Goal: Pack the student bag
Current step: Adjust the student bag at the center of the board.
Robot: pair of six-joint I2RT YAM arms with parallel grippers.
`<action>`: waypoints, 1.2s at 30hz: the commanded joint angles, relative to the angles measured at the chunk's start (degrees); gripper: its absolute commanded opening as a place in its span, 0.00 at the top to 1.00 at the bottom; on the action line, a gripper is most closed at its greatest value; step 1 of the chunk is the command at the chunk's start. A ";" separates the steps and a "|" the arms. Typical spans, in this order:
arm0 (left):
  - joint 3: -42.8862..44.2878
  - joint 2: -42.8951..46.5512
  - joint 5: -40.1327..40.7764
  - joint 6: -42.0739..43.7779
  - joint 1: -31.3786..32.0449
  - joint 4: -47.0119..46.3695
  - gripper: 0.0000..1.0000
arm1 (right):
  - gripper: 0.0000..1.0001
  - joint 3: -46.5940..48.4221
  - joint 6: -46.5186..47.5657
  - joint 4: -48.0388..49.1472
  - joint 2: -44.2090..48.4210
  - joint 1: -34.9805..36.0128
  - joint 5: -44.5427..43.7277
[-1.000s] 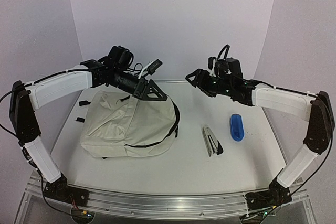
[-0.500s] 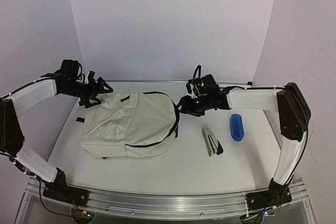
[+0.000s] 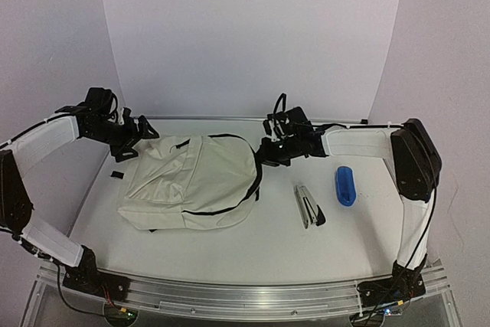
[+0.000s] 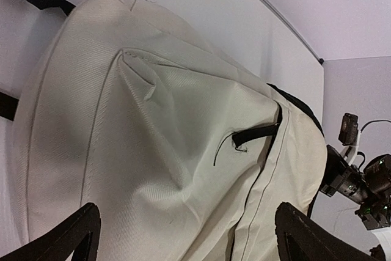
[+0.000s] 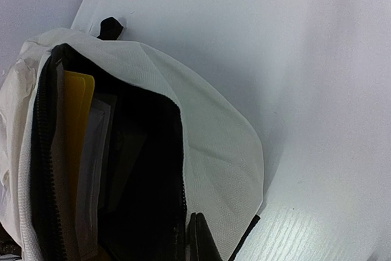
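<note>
The student bag (image 3: 191,181) is a cream backpack with black straps, lying flat at the left-middle of the table. Its zipped mouth faces right and gapes open, showing a dark lining, a yellow flat item (image 5: 76,120) and white sheets (image 5: 98,145) inside. My right gripper (image 3: 264,152) is at that mouth, shut on the bag's rim fabric (image 5: 220,151) beside the zipper; the right gripper (image 5: 201,239) shows as two pads pressed together. My left gripper (image 3: 134,137) hovers at the bag's far-left end, open; its fingers (image 4: 82,233) stand wide over the cream fabric (image 4: 153,132), holding nothing.
A silver and black stapler (image 3: 308,205) lies right of the bag. A blue oblong object (image 3: 345,185) lies further right. Loose black strap ends (image 3: 116,174) trail off the bag's left side. The table's metal rails run along front and back.
My left arm swung from above the bag to its left end and opened wider. My right gripper came down to the bag's mouth and shut on its rim.
</note>
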State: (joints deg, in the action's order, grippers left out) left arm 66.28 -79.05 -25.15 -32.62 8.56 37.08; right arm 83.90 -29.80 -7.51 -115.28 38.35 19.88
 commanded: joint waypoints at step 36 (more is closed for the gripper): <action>12.15 -15.02 -4.60 3.56 -0.14 -13.79 0.00 | 0.08 -17.63 -2.02 3.79 29.26 11.55 -18.69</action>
State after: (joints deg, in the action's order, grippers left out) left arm 85.71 -104.71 -37.43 -28.34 10.76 19.16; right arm 62.04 -35.14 -4.36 -81.47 52.18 3.33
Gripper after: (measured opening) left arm 0.994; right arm 0.872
